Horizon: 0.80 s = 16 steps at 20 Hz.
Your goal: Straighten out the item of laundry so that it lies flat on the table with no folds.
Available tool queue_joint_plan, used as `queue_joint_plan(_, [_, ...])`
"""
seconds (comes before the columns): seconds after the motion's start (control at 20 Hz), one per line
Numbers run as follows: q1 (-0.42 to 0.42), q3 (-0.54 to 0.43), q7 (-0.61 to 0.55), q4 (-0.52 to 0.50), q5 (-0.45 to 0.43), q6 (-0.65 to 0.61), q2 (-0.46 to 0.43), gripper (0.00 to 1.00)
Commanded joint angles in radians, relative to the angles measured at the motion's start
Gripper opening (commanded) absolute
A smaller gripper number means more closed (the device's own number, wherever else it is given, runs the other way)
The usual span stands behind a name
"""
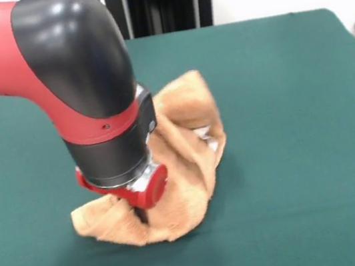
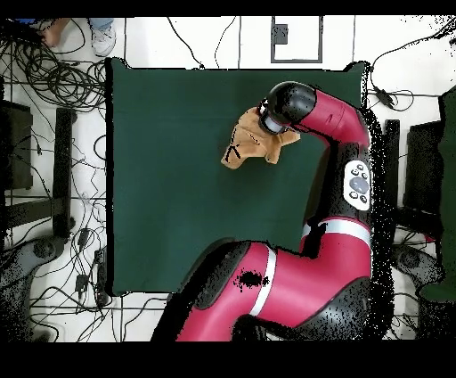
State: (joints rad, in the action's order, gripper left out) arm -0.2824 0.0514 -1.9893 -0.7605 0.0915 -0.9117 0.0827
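The tan-orange towel (image 1: 182, 139) lies crumpled in the middle of the dark green table (image 1: 297, 121), bunched into tall folds with a bit of white showing on its right side. My gripper (image 1: 139, 213) reaches down from the red flange into the towel's front-left part and is mostly hidden by the wrist and the cloth. In the overhead view the towel (image 2: 248, 145) lies near the table's (image 2: 169, 196) upper right, and the arm's black wrist (image 2: 287, 105) covers its right edge and hides the gripper.
The arm's red and black links (image 2: 343, 134) run along the table's right side in the overhead view. Cables (image 2: 53, 80) and black stands lie on the floor at the left. A person's shoes (image 2: 100, 36) show at the top left.
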Motion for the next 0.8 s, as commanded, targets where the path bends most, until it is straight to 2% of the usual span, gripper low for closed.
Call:
queue_joint_plan(0.05, [-0.011, -0.146, 0.223, -0.115, -0.075, 0.114, 0.012, 0.0])
queue_joint_plan(0.8, [-0.029, -0.197, 0.181, -0.051, -0.126, 0.077, -0.022, 0.0])
